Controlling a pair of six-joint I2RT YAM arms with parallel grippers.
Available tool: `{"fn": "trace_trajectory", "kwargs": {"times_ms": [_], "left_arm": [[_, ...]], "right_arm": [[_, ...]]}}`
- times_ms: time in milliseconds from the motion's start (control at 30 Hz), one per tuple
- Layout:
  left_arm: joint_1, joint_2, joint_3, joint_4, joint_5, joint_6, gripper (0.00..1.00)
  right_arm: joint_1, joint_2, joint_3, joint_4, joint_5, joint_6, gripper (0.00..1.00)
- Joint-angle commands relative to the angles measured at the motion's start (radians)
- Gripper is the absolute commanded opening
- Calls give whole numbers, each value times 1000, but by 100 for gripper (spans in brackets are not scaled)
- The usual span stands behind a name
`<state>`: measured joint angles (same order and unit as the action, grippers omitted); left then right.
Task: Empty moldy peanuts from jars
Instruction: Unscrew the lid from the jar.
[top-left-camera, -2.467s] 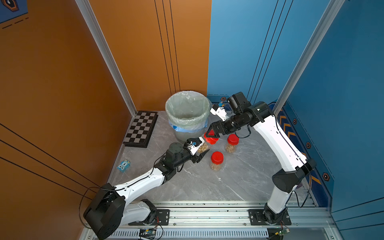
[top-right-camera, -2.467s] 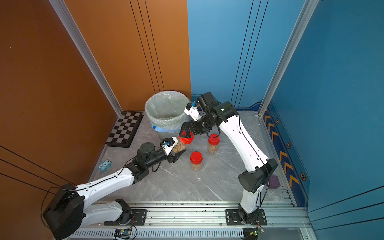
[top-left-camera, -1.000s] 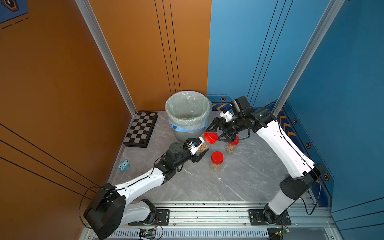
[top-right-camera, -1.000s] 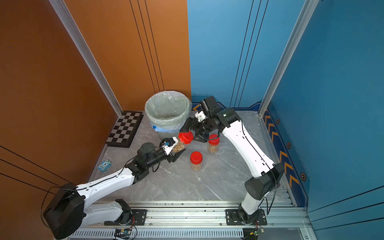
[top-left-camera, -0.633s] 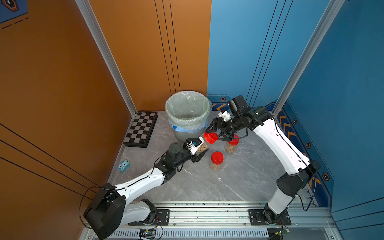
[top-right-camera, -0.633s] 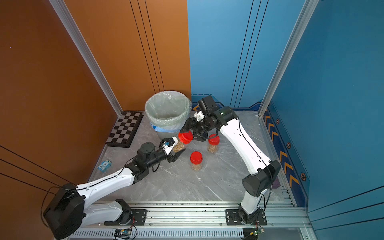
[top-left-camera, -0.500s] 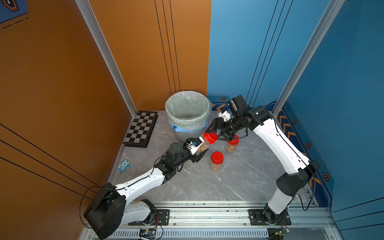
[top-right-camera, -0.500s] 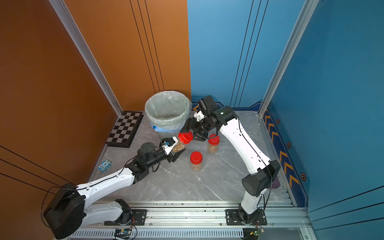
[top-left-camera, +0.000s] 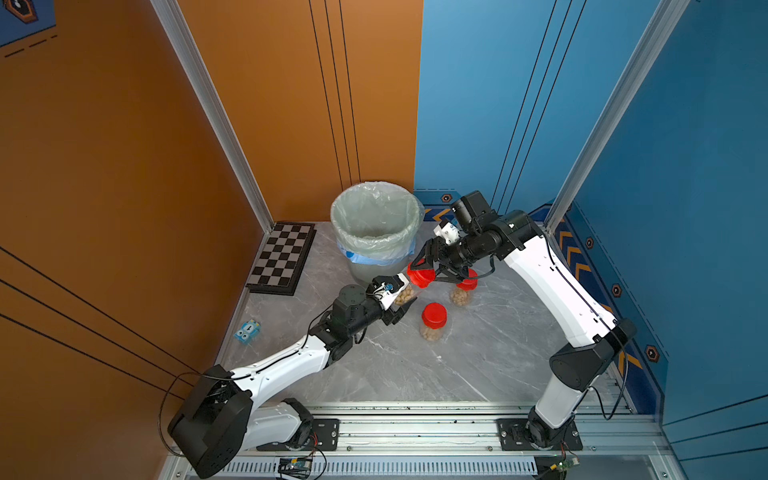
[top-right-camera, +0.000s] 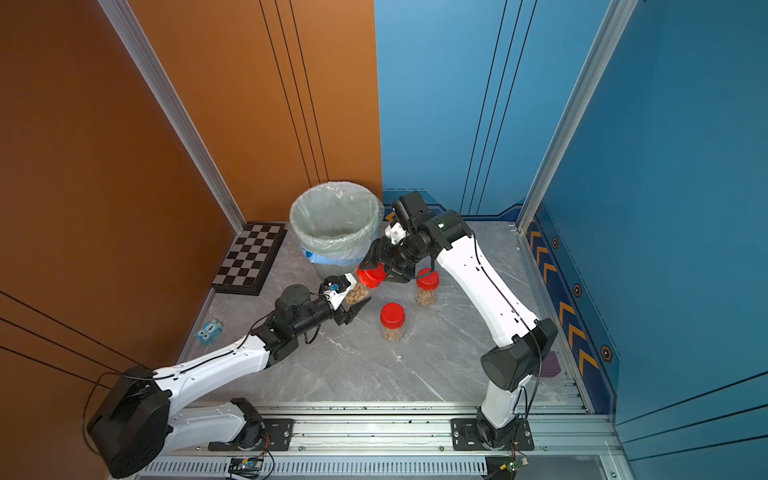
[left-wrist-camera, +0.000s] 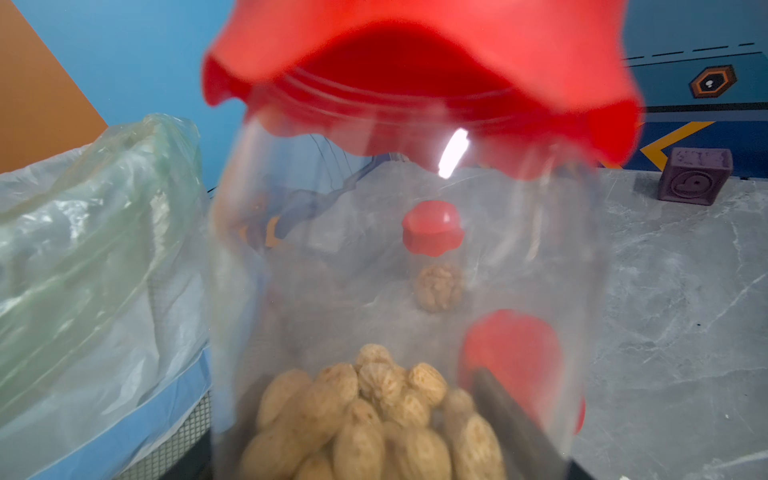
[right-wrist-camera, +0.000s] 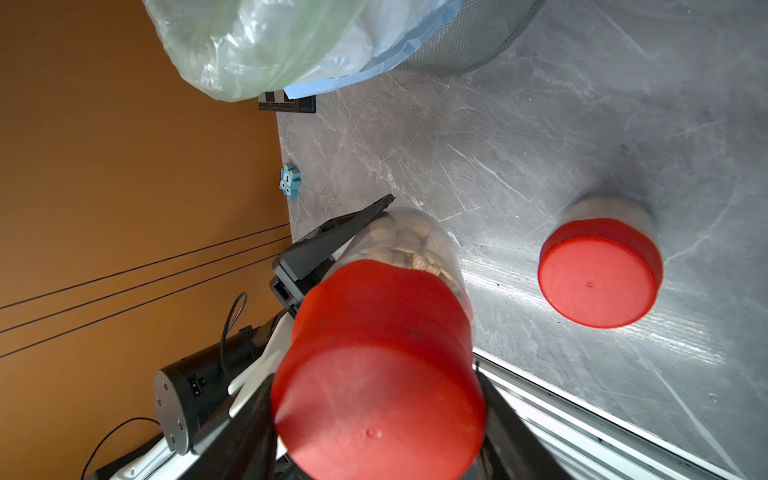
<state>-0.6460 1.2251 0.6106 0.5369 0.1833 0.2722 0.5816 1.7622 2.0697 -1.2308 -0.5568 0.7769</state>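
Right claw pinched on wavy-edged red plastic lid, fingers partly cut off by frame edge. Left claw just beyond, clamped around that lid's clear jar, one finger a dark blur through it. Ridged tan peanuts heaped nearest left claw. Two more lidded jars beside both claws on veined grey desk, blurred through plastic.

The left arm and right arm share smooth white shells and black cylindrical joints. Thin black cables loop near the shoulders. The left claw and right claw are black, with white camera blocks behind
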Motion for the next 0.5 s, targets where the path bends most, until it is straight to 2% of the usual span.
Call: {"fn": "trace_trajectory", "kwargs": {"times_ms": [0,167,400,467], "left_arm": [[8,-3,-1,5,-6,7,56],[8,-9,-2,-3,4,4,56],[9,-19,-3,-3,37,-10,55],[11,-20,-2,-4,43,-13,55]], "right_arm": [[9,21,44,-54,-8,-66,61],[-9,42,99,-98,-18,-166,61],[-28,62,141,-118,-119,-347,63],[-33,67,147,-118,-113,-362,63]]}}
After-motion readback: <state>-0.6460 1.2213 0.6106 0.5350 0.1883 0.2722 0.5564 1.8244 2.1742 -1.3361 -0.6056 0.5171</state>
